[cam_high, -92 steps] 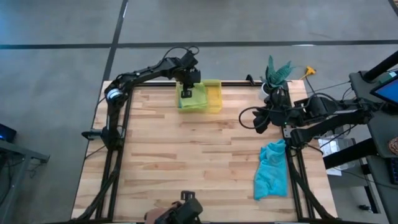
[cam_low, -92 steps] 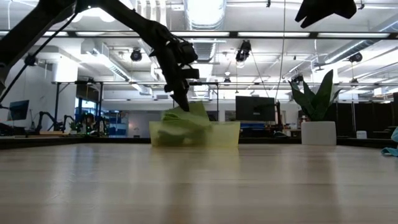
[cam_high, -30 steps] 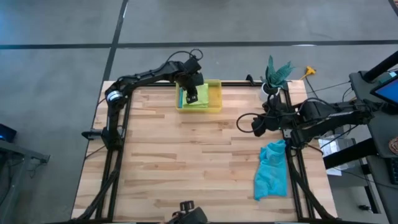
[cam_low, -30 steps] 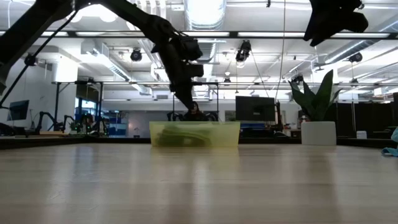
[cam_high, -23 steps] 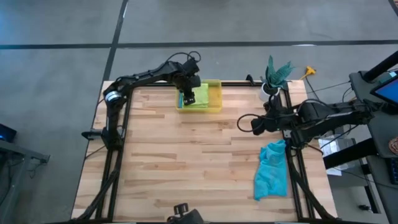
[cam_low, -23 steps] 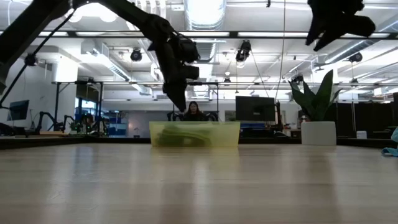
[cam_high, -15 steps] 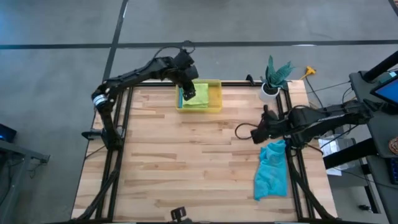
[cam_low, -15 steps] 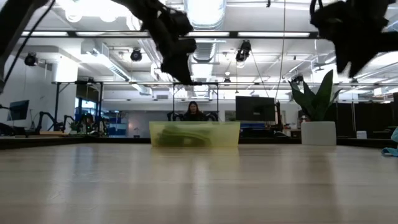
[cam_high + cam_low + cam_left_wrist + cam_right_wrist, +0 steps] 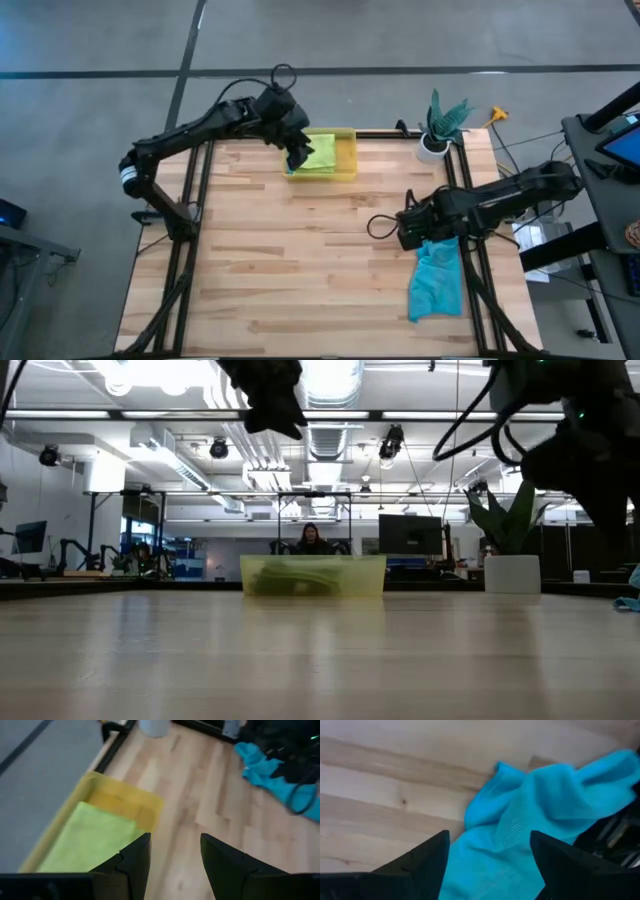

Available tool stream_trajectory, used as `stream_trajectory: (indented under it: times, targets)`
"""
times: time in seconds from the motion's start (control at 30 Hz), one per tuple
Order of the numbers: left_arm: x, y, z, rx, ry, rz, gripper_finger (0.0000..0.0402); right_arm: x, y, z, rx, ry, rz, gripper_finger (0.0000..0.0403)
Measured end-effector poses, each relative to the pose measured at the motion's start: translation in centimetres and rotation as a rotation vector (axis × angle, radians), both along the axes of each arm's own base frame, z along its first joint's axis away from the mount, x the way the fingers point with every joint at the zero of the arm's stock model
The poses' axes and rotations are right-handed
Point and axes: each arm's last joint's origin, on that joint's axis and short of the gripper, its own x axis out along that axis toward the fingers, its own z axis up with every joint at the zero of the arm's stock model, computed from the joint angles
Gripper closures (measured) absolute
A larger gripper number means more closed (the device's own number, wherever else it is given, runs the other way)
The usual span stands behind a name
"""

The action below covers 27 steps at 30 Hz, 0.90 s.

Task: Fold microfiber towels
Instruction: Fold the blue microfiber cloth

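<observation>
Teal cloth, a crumpled microfiber towel [image 9: 437,283], lies at the right edge of the wooden table [image 9: 300,260], near the front right corner, with part of it draped toward the table's side rail. The right gripper [image 9: 408,232] hangs just above the towel's far end, and its wrist view shows the two dark fingers [image 9: 415,865] spread wide with the teal folds [image 9: 530,815] between and beyond them, nothing pinched. At the far side of the table, near the middle, a yellow translucent bin [image 9: 340,160] holds a folded lime green towel [image 9: 318,155]; from table height the bin [image 9: 313,575] shows as a low yellow box with green inside. The left gripper [image 9: 296,150] is raised over the bin's left end, and its wrist view shows the fingers [image 9: 135,857] parted and empty, with the green towel [image 9: 90,840] lying flat in the bin below. A potted plant [image 9: 440,125] stands at the far right corner. A person [image 9: 311,538] is visible in the room behind the bin.
</observation>
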Motion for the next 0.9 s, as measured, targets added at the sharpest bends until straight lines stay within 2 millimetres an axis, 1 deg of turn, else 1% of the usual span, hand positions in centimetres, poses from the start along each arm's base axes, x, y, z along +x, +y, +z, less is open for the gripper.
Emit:
stream_trajectory:
  times: [0.2,0.4,0.57,0.77,0.9]
  targets:
    - [0.6,-2.2,-0.3,-0.062,-0.003,0.005,0.0245,1.2,0.4,-1.4,0.011,0.036,0.064,0.0120]
    - [1.1,-4.4,-0.2,-0.127,-0.013,0.001,0.0245,1.3,0.6,-2.8,-0.027,0.097,0.128,0.0128]
    - [1.0,-6.0,0.4,-0.134,-0.029,-0.003,0.0245,1.2,0.7,-4.5,-0.051,0.122,0.171,0.0136]
    - [0.2,-6.9,1.4,-0.147,-0.065,0.009,0.0245,1.5,1.2,-6.6,0.088,0.014,0.179,0.0140]
    - [-0.3,-7.0,1.9,-0.136,-0.080,0.014,0.0245,2.6,1.4,-6.4,0.121,-0.106,0.179,0.0141]
